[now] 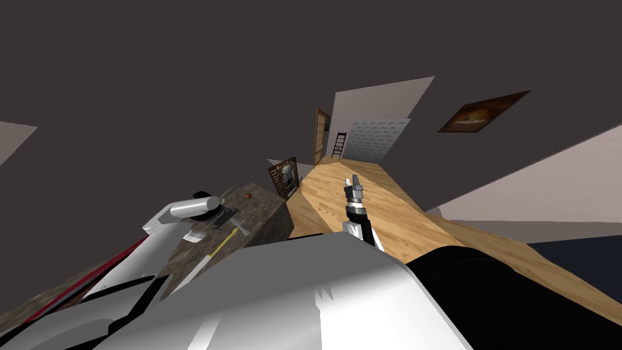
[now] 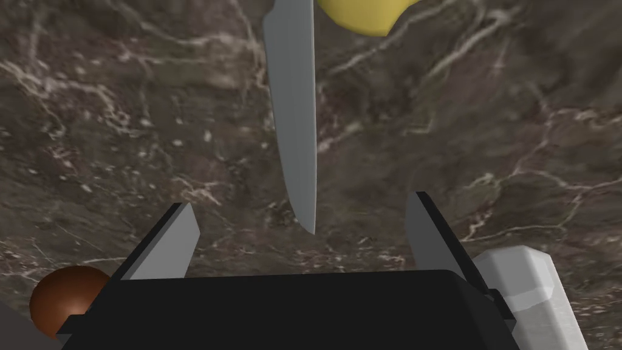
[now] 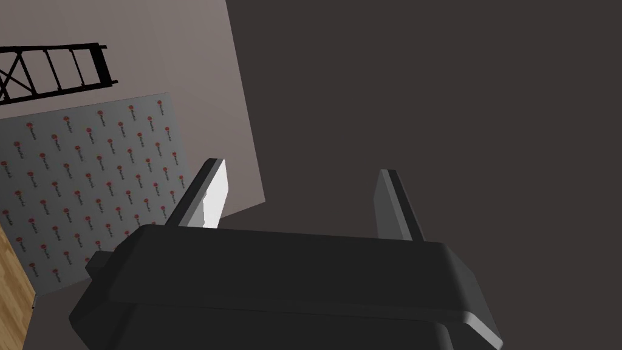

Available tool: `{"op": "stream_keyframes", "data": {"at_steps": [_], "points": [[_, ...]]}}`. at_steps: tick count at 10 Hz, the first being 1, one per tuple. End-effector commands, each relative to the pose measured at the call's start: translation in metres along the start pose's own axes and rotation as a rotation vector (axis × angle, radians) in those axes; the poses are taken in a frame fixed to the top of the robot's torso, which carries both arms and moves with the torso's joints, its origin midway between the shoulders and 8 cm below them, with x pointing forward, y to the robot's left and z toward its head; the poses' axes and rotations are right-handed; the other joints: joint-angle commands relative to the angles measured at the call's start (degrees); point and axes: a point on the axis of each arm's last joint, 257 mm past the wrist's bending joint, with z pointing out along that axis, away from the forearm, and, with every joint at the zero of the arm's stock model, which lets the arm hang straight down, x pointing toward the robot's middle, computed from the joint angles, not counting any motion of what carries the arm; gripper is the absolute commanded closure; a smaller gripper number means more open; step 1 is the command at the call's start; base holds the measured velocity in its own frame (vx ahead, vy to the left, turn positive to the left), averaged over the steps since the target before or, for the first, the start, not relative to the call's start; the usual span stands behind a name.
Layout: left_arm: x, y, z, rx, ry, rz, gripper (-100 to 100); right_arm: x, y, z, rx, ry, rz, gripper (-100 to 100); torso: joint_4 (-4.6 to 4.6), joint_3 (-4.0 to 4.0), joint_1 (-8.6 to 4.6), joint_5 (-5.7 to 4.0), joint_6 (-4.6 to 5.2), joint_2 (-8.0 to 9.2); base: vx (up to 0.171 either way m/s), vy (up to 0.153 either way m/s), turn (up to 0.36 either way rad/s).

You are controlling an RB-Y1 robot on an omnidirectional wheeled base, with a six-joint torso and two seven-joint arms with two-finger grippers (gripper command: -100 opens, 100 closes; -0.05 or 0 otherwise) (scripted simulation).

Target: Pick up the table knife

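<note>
Left gripper [image 2: 300, 202] wide open — knife [image 2: 293, 115] between

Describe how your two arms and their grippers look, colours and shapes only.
Both grippers match: the left gripper and the right gripper are each a black, round-edged box with two thin, light grey blade fingers that have dark outer edges. The left arm is white with a pale grey cylinder joint and a red stripe. The right arm is white with black, ribbed wrist segments.
</note>
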Motion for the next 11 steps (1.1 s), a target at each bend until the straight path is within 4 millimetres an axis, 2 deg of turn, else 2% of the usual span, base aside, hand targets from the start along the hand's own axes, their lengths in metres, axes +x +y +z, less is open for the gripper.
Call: {"op": "stream_keyframes", "data": {"at_steps": [1, 7, 8, 9, 10, 11], "points": [[0.006, 0.011, -0.002, -0.032, 0.046, 0.003, -100, 0.0, 0.0, 0.0, 0.0, 0.0, 0.0, 0, 0.0, 0.0, 0.0, 0.0, 0.0, 0.0, 0.012, 0.002, -0.135], [0.023, 0.036, -0.008, -0.111, 0.165, 0.006, -100, 0.0, 0.0, 0.0, 0.0, 0.0, 0.0, 0, 0.0, 0.0, 0.0, 0.0, -0.02, 0.0, 0.01, 0.004, -0.066], [0.021, 0.034, -0.009, -0.103, 0.152, 0.005, -100, 0.0, 0.0, 0.0, 0.0, 0.0, 0.0, 0, 0.0, 0.01, 0.0, 0.0, -0.03, 0.01, 0.0, 0.0, 0.0], [0.022, 0.035, -0.009, -0.106, 0.156, 0.006, 0, 0.0, 0.0, 0.0, 0.0, 0.0, 0.0, 0, 0.01, 0.02, 0.0, 0.0, -0.03, 0.03, 0.0, 0.0, 0.0], [0.027, 0.035, 0.003, -0.106, 0.156, 0.0, -100, 0.0, 0.0, 0.0, 0.0, 0.0, 0.0, 0, 0.01, 0.02, -0.01, 0.0, -0.03, 0.04, -0.006, 0.022, -0.041], [0.029, 0.035, 0.008, -0.106, 0.156, -0.002, -100, 0.0, 0.0, 0.0, 0.0, 0.0, 0.0, 0, 0.01, 0.03, 0.06, 0.02, -0.02, 0.06, -0.012, 0.037, -0.047]]}}
